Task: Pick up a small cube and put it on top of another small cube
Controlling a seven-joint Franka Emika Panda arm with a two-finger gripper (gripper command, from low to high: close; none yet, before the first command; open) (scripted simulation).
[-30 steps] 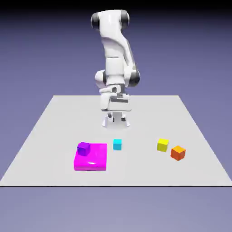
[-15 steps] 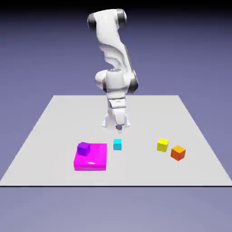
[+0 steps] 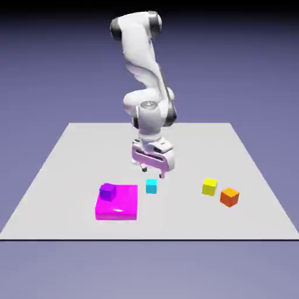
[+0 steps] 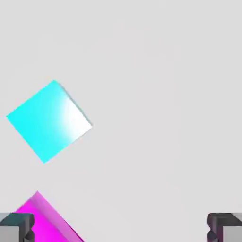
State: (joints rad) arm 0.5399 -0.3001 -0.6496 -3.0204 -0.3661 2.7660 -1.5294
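Above desk (image 3: 193, 219), just behind cyan cube (image 3: 151, 187), fingers (image 3: 153, 174) spread wide, nothing between; cube sits on desk beside magenta block (image 3: 117, 208); looks like approach before pickup; next, line up squarely over cube, then lower

- Cube (image 3: 151, 187): bright cyan, glare whitening its three o'clock corner in the hand view.
- It sat flat on the table (image 3: 76, 157), at nine o'clock in that view.

Four small cubes (image 3: 151, 186), apparently one magenta block (image 3: 124, 201).
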